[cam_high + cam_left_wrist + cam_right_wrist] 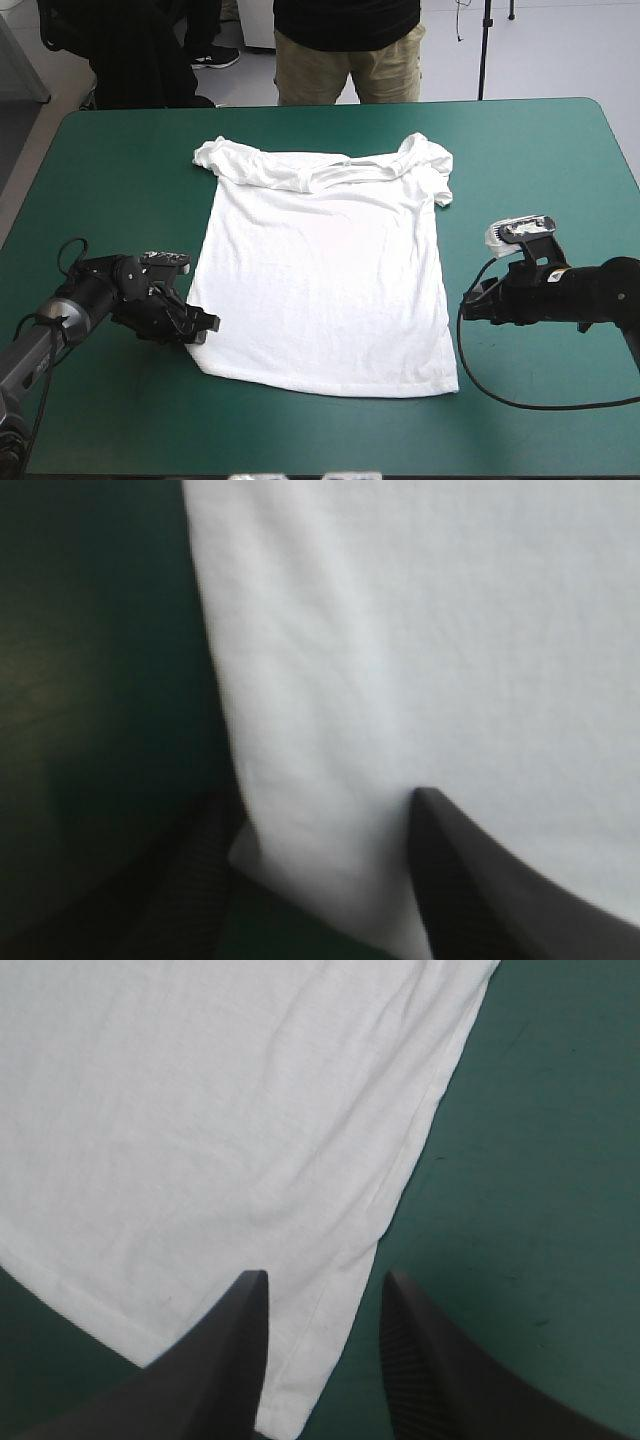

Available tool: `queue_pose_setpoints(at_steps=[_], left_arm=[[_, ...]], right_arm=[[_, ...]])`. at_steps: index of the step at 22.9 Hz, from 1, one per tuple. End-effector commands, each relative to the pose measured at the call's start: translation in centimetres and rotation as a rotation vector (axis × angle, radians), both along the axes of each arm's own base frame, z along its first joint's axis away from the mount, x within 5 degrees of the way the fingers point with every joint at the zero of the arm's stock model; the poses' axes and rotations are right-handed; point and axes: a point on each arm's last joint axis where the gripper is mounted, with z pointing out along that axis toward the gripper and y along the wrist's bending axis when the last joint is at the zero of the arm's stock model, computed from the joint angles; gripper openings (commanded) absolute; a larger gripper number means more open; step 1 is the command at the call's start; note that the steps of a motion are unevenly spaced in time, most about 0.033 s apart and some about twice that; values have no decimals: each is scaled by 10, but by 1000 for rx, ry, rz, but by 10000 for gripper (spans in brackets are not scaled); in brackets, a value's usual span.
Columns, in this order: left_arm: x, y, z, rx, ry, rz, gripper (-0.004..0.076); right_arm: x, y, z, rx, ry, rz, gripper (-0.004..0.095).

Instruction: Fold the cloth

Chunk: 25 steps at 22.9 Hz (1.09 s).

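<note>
T-shirt (320, 270) flat; left gripper low at its near left corner, right gripper higher up.
Your L gripper (322, 802) & R gripper (326, 1278): fingers spread, shirt edge btwn them; bare teal-green cover (120, 160) outside each.

The T-shirt (320, 270) is plain white all over, with only soft grey shading along its creases and hems, and the table cover (120, 170) under it is an even teal-green. The fingers (425, 1370) of the right gripper (325, 1285) are black, one of them marked with fine ribbed lines. The left gripper (320, 795) has black fingers (480, 880) too, one carrying a faint woven speckle.
</note>
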Motion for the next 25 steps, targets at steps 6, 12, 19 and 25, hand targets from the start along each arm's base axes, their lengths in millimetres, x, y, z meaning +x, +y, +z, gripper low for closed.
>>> queue_pose_setpoints(at_steps=[6, 12, 19, 25], left_arm=[[-1, -2, 3, -7, 6, -49, -17], [-1, -2, 3, -12, 14, -47, -17], [0, -2, 3, -12, 1, -44, -17], [2, -2, 3, -11, -19, -40, -17]], right_arm=[[-3, 11, -12, 0, 15, 79, 299], [-29, 50, -65, -191, 129, 176, 389], [-18, 65, -80, -107, 218, 87, 614], [-7, 73, -107, -161, 338, 120, 442]])
